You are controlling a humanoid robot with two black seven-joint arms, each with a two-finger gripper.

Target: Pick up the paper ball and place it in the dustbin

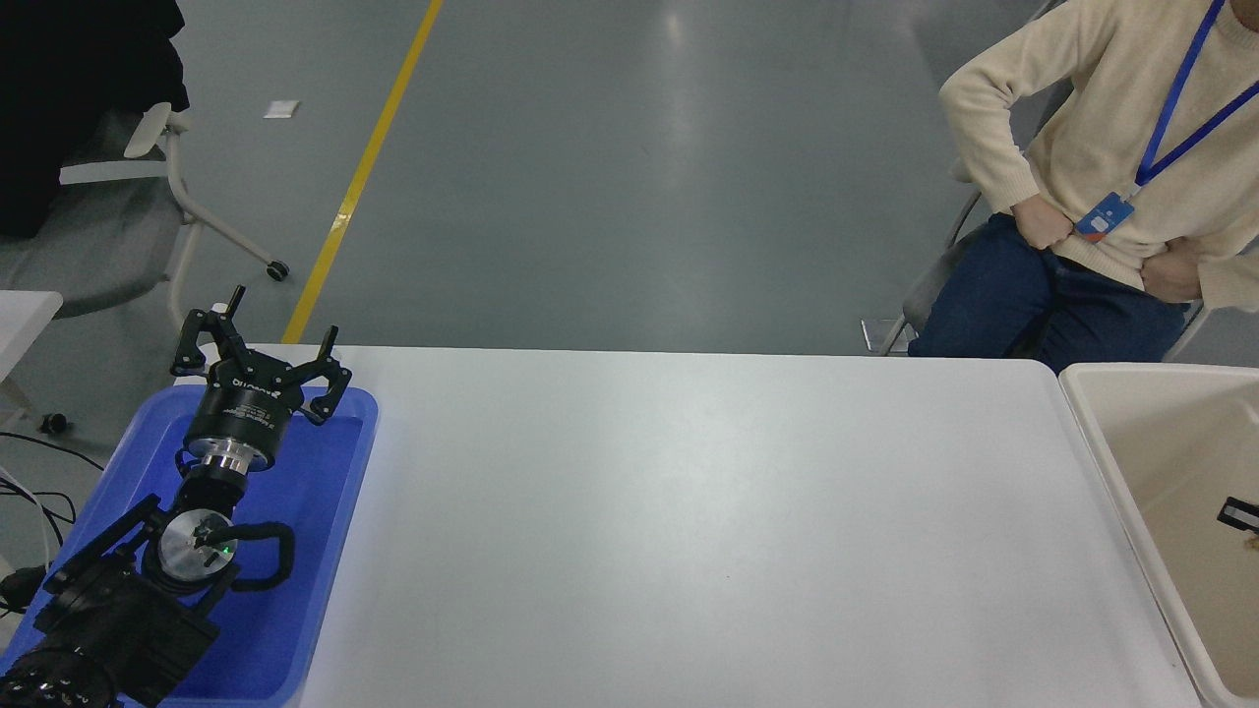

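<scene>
Your left gripper (258, 356) is resting spread over the blue tray (325, 511). A sliver of right gripper (1239, 513), state unclear, is showing over the dustbin (1111, 447); ball location unclear.

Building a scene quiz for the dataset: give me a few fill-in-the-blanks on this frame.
1. The left gripper hovers over the far end of the ____ tray.
2. The dustbin stands at the table's ____ end.
3. The seated person wears a blue ____ around the neck.
4. The table top is ____ in colour.

Missing words: blue; right; lanyard; white
</scene>
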